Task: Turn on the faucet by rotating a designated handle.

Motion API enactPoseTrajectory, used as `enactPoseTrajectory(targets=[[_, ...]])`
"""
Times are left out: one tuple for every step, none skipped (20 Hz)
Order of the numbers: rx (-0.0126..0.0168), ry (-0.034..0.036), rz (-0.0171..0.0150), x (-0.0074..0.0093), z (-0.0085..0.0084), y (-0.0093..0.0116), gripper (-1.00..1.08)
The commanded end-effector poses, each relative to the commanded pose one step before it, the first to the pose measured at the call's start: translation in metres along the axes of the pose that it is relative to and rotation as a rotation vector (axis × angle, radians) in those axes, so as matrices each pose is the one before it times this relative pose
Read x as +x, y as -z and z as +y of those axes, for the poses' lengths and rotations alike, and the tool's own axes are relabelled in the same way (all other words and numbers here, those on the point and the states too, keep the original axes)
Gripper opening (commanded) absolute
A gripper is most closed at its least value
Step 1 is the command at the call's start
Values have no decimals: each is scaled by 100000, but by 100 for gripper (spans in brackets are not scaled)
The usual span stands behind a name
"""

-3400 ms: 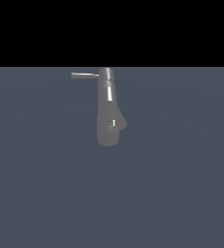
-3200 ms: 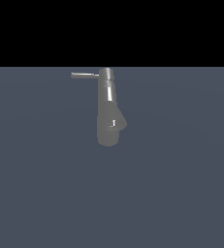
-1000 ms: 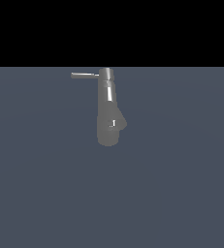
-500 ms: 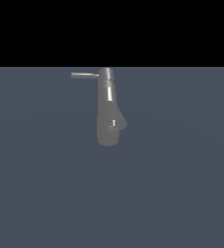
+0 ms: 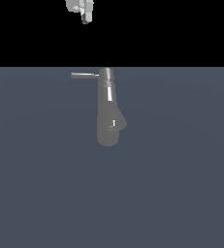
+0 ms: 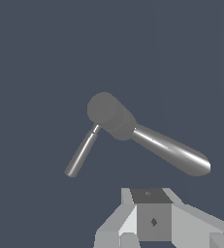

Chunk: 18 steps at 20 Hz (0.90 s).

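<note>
The faucet [image 5: 108, 114] is a grey metallic fixture standing on the dark floor, thick at its base and narrowing to a capped column. Its handle [image 5: 84, 75], a thin grey rod, sticks out from the cap toward the exterior view's left. My white gripper [image 5: 85, 17] shows only partly at the top edge of the exterior view, well above the handle and touching nothing. In the wrist view the faucet [image 6: 133, 128] and the handle [image 6: 82, 154] lie beyond the gripper [image 6: 150, 225], with a clear gap between them. The frames do not show how the jaws stand.
A plain dark grey-blue floor [image 5: 181, 193] spreads around the faucet. Above the horizon the background is black.
My gripper has come into the exterior view at the top edge, where it did not show before. The faucet and handle have not moved.
</note>
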State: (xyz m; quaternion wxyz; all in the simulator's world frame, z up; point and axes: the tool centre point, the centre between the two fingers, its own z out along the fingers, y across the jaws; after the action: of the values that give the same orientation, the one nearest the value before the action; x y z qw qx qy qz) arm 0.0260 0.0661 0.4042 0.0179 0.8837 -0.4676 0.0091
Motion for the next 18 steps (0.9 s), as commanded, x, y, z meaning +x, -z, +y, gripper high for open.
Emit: enactPoseTrajectory(targets=[[-581, -5409, -167, 176, -1480, -1479, -100], [-239, -2105, -76, 26, -574, -605, -100], [-238, -2106, -75, 8, -569, -616, -100], [-238, -2107, -75, -10, -564, -626, -100], [-237, -2107, -74, -29, -557, -637, -100], [-237, -2109, -74, -46, -550, -647, -100], [-237, -2111, -73, -63, -542, -657, -100], [-237, -2112, -73, -80, -534, -667, -100], [-237, -2113, -72, -97, -525, -677, -100], [-237, -2115, -72, -113, -515, -687, -100], [-238, -2117, -71, -128, -504, -697, -100], [-238, -2119, -71, -144, -493, -707, -100], [-235, -2087, -69, -156, -474, -705, -100], [-225, -1991, -65, -160, -440, -680, -100], [-214, -1884, -61, -164, -406, -650, -100], [-202, -1779, -57, -164, -373, -620, -100], [-191, -1674, -52, -161, -341, -588, -100], [-179, -1567, -48, -158, -311, -555, -100]])
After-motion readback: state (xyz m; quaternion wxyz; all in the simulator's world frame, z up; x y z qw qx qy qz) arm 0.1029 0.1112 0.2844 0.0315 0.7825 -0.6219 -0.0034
